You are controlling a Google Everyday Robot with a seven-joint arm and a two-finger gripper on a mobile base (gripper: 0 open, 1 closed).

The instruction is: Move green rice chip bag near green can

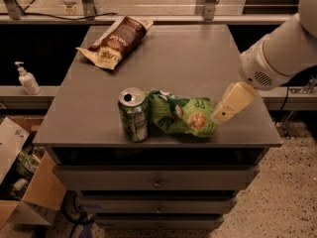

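Wide tabletop (163,58), and over its right front hangs the gripper (219,116), jaws edge-on so I cannot tell their state, tip just beside the green bag (183,115), which lies touching the upright can (133,115).

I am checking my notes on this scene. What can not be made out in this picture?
- Cream gripper, at the right end of the glossy green rice chip bag: the camera view does not settle whether they touch.
- White robot arm: cut off by the right edge.
- Dark green metal can: side markings too small to read.
- Cardboard box: cut off by the left edge.
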